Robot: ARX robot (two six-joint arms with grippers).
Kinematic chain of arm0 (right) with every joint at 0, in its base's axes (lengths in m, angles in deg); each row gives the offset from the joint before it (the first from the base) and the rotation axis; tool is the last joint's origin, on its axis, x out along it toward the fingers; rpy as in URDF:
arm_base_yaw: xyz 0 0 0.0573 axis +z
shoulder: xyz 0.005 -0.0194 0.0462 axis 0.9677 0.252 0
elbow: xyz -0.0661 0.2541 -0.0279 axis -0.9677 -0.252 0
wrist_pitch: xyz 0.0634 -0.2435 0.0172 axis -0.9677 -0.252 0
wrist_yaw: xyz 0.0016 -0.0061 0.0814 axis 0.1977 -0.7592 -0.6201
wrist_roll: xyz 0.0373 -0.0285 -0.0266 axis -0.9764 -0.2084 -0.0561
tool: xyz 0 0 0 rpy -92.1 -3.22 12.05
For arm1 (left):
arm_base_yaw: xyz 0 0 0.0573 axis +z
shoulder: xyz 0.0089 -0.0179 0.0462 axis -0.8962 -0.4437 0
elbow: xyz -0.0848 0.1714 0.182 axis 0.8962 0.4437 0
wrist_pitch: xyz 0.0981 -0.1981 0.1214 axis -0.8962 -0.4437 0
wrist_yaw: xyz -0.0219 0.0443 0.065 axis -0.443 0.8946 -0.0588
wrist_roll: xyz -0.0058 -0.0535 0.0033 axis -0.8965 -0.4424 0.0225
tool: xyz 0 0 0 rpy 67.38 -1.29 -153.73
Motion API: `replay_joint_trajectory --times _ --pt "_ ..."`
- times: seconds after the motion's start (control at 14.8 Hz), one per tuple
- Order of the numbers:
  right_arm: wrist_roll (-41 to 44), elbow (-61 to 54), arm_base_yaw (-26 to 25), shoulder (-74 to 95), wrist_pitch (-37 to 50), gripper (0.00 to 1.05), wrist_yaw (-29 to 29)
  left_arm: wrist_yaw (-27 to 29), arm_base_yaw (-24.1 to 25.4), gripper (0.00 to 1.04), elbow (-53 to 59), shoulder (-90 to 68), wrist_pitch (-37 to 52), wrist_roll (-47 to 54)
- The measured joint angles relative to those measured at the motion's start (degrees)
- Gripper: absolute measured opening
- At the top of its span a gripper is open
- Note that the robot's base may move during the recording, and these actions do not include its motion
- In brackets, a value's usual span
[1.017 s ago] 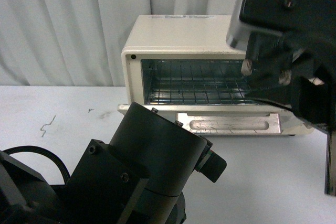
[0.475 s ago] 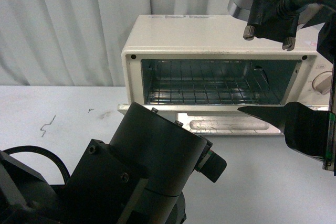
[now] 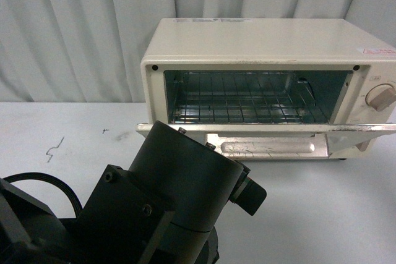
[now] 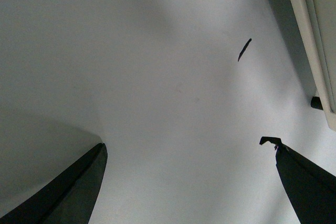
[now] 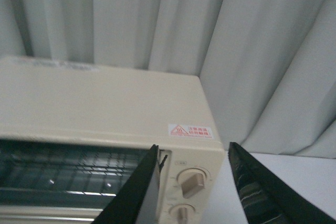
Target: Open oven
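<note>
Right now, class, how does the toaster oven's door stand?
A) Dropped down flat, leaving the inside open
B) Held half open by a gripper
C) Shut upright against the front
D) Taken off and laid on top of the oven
A: the toaster oven's door lies folded down in front, and the wire rack shows uncovered.

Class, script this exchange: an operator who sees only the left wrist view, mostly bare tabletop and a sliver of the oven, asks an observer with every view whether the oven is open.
Operator: Is the door down?
Observer: Yes. In the front view the oven has its door dropped flat, and the wire rack inside shows.
Operator: Where is the right gripper?
Observer: Absent from the front view. Its own wrist view shows the right gripper open and empty, facing the upper knob.
</note>
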State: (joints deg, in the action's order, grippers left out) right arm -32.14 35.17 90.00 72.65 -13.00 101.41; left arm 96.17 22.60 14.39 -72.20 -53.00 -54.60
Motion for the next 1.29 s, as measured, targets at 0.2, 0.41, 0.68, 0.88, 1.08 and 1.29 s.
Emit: replay_joint_trajectory --times 0.2,0.41,0.68,0.88,1.08,1.29 --pt "-5.7 -5.9 -2.8 -5.2 -1.3 0.13 -3.9 -0.3 0.0 0.98 0.0 0.0 0.0 0.0" --pt "-7.1 -10.0 -5.9 -11.8 -3.2 0.02 -6.5 -0.2 0.0 0.98 0.0 0.0 0.0 0.0" --pt "-7.3 -13.7 -8.4 -18.8 -7.3 0.02 -9.2 -0.3 0.0 0.98 0.0 0.0 0.0 0.0" --pt "-7.4 -15.2 -11.0 -24.3 -10.7 0.02 -12.4 -0.3 0.0 0.98 0.0 0.0 0.0 0.0" --pt "-7.5 -18.6 -14.6 -36.5 -18.4 0.02 -15.5 -0.2 0.0 0.98 0.0 0.0 0.0 0.0" --pt "-7.5 -18.6 -14.6 -42.1 -24.2 0.02 -15.5 -0.2 0.0 0.98 0.0 0.0 0.0 0.0"
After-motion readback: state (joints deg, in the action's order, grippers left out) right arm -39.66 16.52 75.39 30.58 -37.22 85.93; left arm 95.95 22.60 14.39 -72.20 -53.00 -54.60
